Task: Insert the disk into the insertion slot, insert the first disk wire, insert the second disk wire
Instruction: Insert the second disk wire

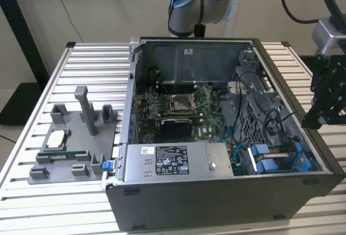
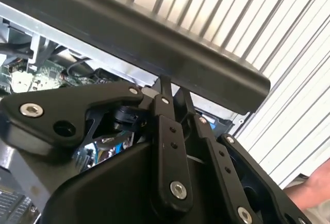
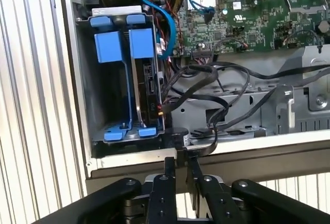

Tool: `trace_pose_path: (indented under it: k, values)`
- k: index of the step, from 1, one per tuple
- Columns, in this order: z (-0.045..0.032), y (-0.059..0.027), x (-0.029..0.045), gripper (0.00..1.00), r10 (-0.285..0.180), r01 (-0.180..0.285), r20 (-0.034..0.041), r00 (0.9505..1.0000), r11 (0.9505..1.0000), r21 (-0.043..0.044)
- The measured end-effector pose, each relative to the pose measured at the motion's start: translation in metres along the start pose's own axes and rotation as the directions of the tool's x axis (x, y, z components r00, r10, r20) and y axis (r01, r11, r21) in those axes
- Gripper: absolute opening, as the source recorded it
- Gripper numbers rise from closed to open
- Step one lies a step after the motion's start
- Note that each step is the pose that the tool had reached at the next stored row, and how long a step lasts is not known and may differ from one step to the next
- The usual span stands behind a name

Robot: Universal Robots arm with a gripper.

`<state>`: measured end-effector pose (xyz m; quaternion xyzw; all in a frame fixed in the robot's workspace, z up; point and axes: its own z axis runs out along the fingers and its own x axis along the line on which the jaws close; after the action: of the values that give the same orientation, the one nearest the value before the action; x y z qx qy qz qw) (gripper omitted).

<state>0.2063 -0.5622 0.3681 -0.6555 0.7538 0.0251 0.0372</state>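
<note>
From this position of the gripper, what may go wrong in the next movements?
The gripper sits right at the case wall, so a low move inward may strike that edge. Loose black wires loop beside the disk in the insertion slot; they may snag or get pulled. What looks like a hand is close to the arm, so contact is possible.

Exterior view overlooks computer case (image 1: 216, 138); wrist views close.

one disk (image 3: 147, 87), one insertion slot (image 3: 111, 95)
</note>
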Motion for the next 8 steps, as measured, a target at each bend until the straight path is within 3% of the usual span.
trace_pose_path:
  k: [1, 2, 8]
  values:
    - [0.0002, 0.0000, 0.0000, 1.00, 0.014, -0.014, -0.0002, 0.9999, 0.9999, 0.0012]
    - [0.0005, 0.0000, 0.0001, 0.00, 0.031, -0.031, -0.0004, 0.9995, 0.9995, 0.0025]
    - [-0.0014, -0.0001, 0.0005, 0.00, 0.102, -0.102, -0.0005, 0.9948, 0.9948, 0.0073]
